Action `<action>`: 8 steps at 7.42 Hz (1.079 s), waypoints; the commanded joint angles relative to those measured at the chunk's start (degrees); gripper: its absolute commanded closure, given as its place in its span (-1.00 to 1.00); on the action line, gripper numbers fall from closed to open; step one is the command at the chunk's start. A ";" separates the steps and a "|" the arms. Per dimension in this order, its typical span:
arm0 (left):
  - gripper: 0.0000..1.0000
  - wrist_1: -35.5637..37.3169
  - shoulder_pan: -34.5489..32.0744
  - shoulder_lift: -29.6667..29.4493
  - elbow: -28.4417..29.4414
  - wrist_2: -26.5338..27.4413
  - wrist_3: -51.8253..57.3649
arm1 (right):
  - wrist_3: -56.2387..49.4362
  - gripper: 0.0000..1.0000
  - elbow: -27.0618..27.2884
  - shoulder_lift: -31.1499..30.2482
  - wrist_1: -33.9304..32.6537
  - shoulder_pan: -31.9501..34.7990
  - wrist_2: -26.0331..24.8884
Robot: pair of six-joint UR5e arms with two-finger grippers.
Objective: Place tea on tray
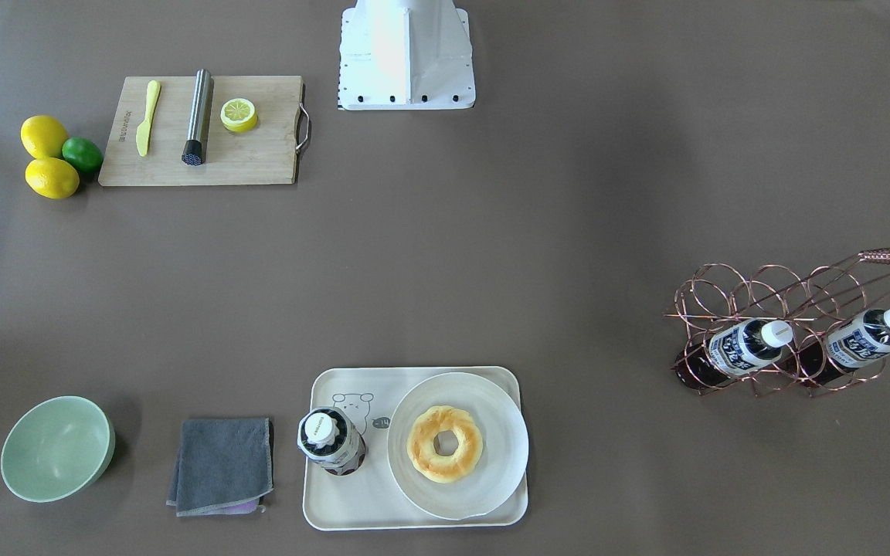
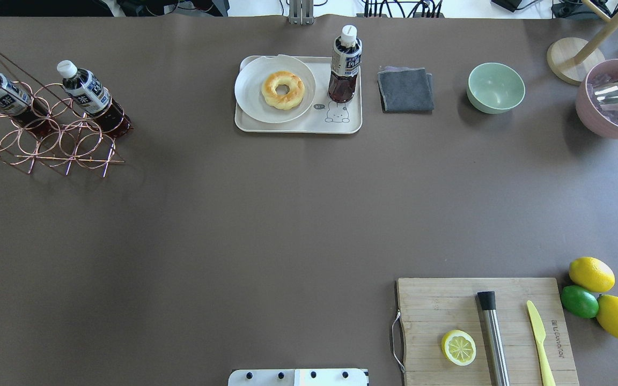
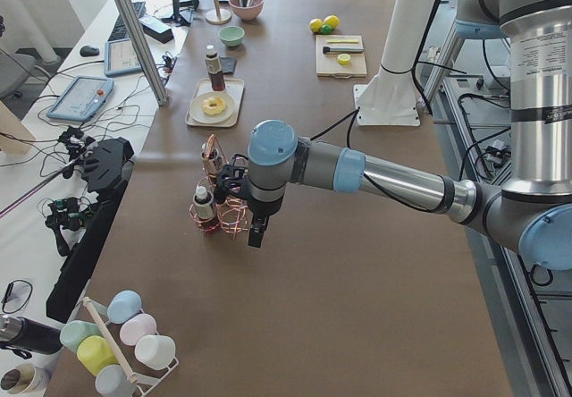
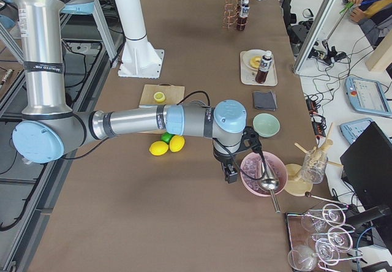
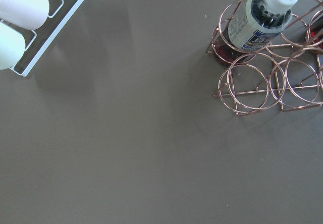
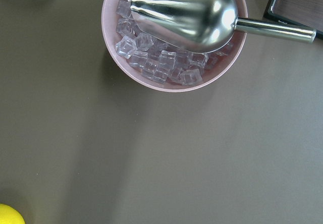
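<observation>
Finding the tea (image 1: 329, 440) standing upright on the tray (image 1: 414, 525), in the end toward the cloth (image 1: 222, 465), between the tray's rim and the plate (image 1: 491, 401), with no jaws near it. Seeing the plate carrying a donut (image 1: 445, 444) and reaching out to the rim at the tray's other end. Noting the tray lying close to the tabletop (image 1: 491, 255) edge far from the robot, the cloth just beside it and a green bowl (image 1: 55, 448) beyond that. Finding a wide stretch of brown tabletop lying open between the tray, the wire rack (image 1: 800, 340) with two more bottles (image 1: 746, 346) leaning in its rings, and the board (image 1: 252, 154) near the robot's base. Spotting lemons (image 1: 43, 135) and a lime just off the board's outer end. Seeing the left arm (image 3: 357, 169) hanging over the tabletop just beside the rack, and the right arm (image 4: 153, 122) hanging near the pink ice bowl (image 6: 151, 77) with its metal scoop (image 6: 186, 17), toward the other end. Failing to tell from the side views the left jaws' or right jaws' state, spread or pressed together. Looking past the long edge at desks with tablets and cables, and at a rack of pastel cups and a tray of glasses at the tabletop's ends.
</observation>
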 commanded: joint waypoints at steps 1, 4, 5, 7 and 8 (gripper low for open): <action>-0.95 -3.21 -0.03 0.70 1.63 0.01 -0.09 | 0.07 -1.00 -0.09 0.14 0.00 -0.06 -0.06; -0.95 -3.21 -0.03 0.70 1.71 0.44 -0.18 | 0.16 -1.00 -0.35 0.23 0.00 -0.06 0.29; -0.95 -3.21 0.14 0.61 1.98 1.32 -0.18 | 0.16 -1.00 -0.27 0.31 0.00 -0.06 0.29; -0.95 -3.21 0.14 0.61 1.98 1.24 -0.09 | 0.16 -1.00 -0.35 0.58 0.00 -0.06 0.29; -0.95 -3.21 0.14 0.53 1.72 1.24 -0.09 | 0.16 -1.00 -0.35 0.58 0.00 -0.06 0.29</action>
